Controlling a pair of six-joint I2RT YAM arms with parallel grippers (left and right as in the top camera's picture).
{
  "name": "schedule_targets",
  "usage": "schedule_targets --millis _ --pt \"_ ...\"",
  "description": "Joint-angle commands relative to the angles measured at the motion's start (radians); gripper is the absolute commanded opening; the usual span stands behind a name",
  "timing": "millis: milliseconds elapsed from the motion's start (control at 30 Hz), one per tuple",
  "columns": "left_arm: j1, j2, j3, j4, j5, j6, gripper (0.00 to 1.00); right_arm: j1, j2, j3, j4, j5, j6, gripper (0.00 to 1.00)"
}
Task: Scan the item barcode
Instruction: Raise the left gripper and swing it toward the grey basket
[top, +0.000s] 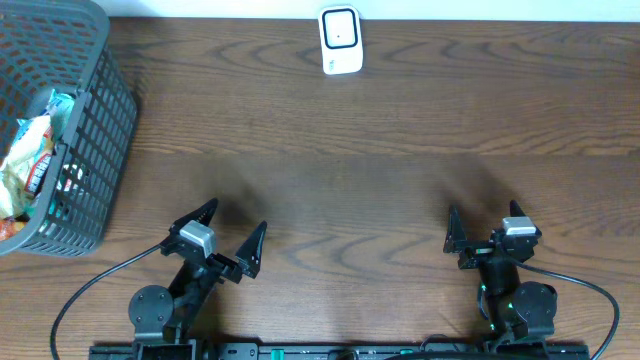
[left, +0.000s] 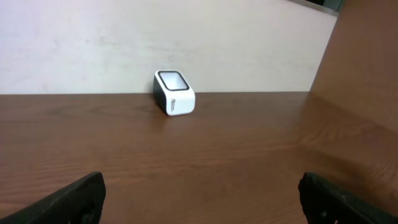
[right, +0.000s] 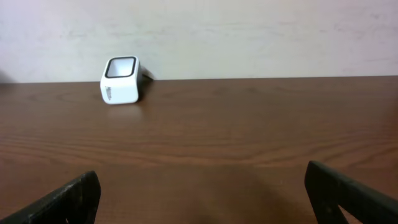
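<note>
A dark wooden table (top: 400, 130) seen from above, with a small white scanner (top: 340, 40) standing at its far edge, pale, dark-framed window facing up and toward the arms. Both wrist views show the scanner alone against a pale wall.

Well to the left of the scanner and nearer the robot sits a dark grey mesh basket (top: 100, 130). Inside it lie the items to be scanned: crinkled packets (top: 25, 160) in white, orange and red, with a scrap of teal at the top. They are heaped together against the basket's right side and partly cut off by the picture's edge. No barcode shows on any of them.

The left gripper (top: 238, 215) is moving in front of the scanner, on the near side of the table and a little left, its black jaws spread wide and holding nothing. The right gripper (top: 484, 210) waits in front of the scanner and to the right, also spread wide and empty.

Nothing has been picked up, so the step in hand appears to be fetching a packet. The left arm looks the better choice, being closer to the basket. It should come down from above to clear the tall mesh wall, pinch one packet by an edge, and avoid crushing it. The barcode side will probably need finding before it is turned toward the scanner's window.
</note>
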Motion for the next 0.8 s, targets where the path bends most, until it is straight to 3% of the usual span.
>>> schedule_targets --millis 0,233,433,600,767 --pt "-0.003 -0.002 0.068 0.009 0.006 -0.009 0.98 0.008 -0.007 -0.004 -0.002 -0.002 -0.008 0.99" --pt "-0.003 0.084 0.208 0.009 -0.115 -0.008 0.98 0.008 -0.007 -0.004 -0.001 -0.002 -0.008 0.99" --pt "-0.003 0.240 0.367 0.009 -0.119 -0.007 0.97 0.008 -0.007 -0.004 -0.002 -0.002 -0.008 0.99" --pt "-0.002 0.421 0.563 -0.005 -0.119 0.044 0.98 0.008 -0.007 -0.004 -0.002 -0.002 -0.008 0.99" --pt "-0.002 0.610 0.796 -0.112 -0.119 0.052 0.98 0.008 -0.007 -0.004 -0.002 -0.002 -0.008 0.99"
